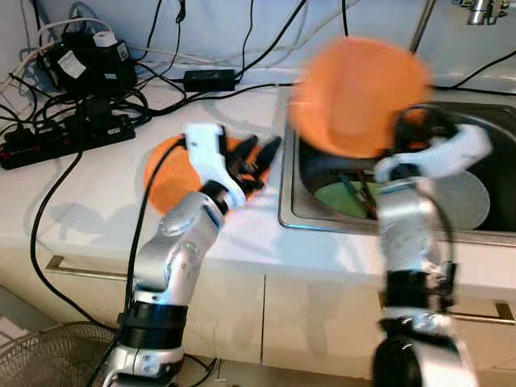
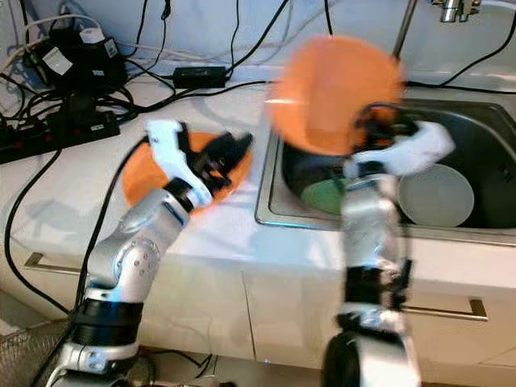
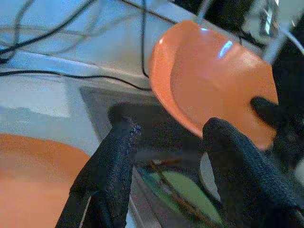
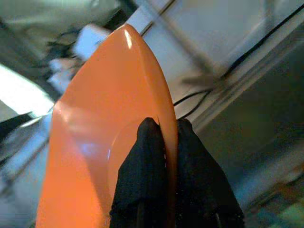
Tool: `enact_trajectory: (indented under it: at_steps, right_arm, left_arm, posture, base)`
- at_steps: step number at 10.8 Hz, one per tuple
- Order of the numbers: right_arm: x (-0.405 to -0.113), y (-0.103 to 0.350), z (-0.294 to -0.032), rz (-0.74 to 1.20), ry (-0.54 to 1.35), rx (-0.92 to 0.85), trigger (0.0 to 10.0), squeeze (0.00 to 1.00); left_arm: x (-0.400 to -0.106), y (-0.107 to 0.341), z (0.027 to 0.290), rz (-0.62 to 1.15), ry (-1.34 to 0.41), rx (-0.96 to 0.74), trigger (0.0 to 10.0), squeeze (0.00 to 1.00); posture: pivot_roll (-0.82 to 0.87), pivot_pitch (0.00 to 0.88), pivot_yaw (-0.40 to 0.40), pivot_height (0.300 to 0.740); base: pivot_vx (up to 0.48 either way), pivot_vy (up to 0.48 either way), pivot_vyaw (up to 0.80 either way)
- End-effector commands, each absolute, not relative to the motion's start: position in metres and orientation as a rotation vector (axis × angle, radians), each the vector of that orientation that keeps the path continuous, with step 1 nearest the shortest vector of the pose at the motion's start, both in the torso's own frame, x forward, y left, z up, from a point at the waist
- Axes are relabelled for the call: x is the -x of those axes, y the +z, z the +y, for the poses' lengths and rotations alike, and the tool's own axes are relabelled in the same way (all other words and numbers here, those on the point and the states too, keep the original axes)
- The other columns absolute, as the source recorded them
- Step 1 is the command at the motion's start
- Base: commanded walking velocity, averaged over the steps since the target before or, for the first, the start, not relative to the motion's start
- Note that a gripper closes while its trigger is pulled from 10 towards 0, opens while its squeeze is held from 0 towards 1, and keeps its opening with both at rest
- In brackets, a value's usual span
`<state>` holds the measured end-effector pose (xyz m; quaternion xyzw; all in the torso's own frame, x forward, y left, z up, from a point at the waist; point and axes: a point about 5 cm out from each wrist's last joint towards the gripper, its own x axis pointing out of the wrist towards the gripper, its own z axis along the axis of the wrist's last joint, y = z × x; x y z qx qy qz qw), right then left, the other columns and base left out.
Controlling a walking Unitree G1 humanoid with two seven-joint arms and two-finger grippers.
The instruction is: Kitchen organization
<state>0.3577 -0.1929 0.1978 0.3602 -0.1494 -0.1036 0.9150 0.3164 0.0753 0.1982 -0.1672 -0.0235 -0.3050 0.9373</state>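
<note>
**No legible text**

Nothing can be read in any view. The black power adapters (image 1: 85, 60) at the upper left of the frame, on the table, carry white labels (small pale patches only), but the print on them is too small and blurred to make out. The black power strip (image 1: 68, 137) below them shows no readable marking either.

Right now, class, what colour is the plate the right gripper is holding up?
Orange. The plate is pinched at its rim by the right gripper, clearest in the right wrist view.
</note>
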Motion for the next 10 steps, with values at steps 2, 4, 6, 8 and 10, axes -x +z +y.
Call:
enact_trajectory:
  at_steps: [2, 4, 6, 8, 10]
  right_arm:
    - [-0.359, 0.211, -0.211, -0.390, -0.300, -0.620, 0.0, 0.00]
    - [-0.363, 0.208, -0.212, -0.364, -0.301, -0.318, 10.0, 0.00]
    - [-0.367, 0.202, -0.205, -0.339, -0.264, -0.076, 10.0, 0.00]
    - [-0.373, 0.192, -0.195, -0.305, -0.208, 0.137, 10.0, 0.00]
    - [-0.377, 0.185, -0.190, -0.282, -0.176, 0.224, 10.0, 0.00]
  left_arm:
    - [-0.309, 0.190, 0.068, 0.010, -0.690, 0.264, 10.0, 0.00]
    - [-0.303, 0.179, 0.065, 0.075, -0.727, 0.168, 10.0, 0.00]
    - [-0.299, 0.170, 0.065, 0.130, -0.747, 0.100, 10.0, 0.00]
    - [-0.294, 0.163, 0.066, 0.171, -0.767, 0.051, 10.0, 0.00]
    - [-0.289, 0.162, 0.066, 0.187, -0.789, 0.030, 10.0, 0.00]
  posture:
    - [0.10, 0.000, 0.054, 0.740]
    - [0.10, 0.000, 0.055, 0.740]
    - [0.11, 0.000, 0.052, 0.740]
    - [0.11, 0.000, 0.048, 0.740]
    - [0.12, 0.000, 0.045, 0.740]
  base:
    - [0.000, 0.000, 0.00]
    - [0.000, 0.000, 0.00]
    - [0.000, 0.000, 0.00]
    - [0.000, 0.000, 0.00]
    - [0.000, 0.000, 0.00]
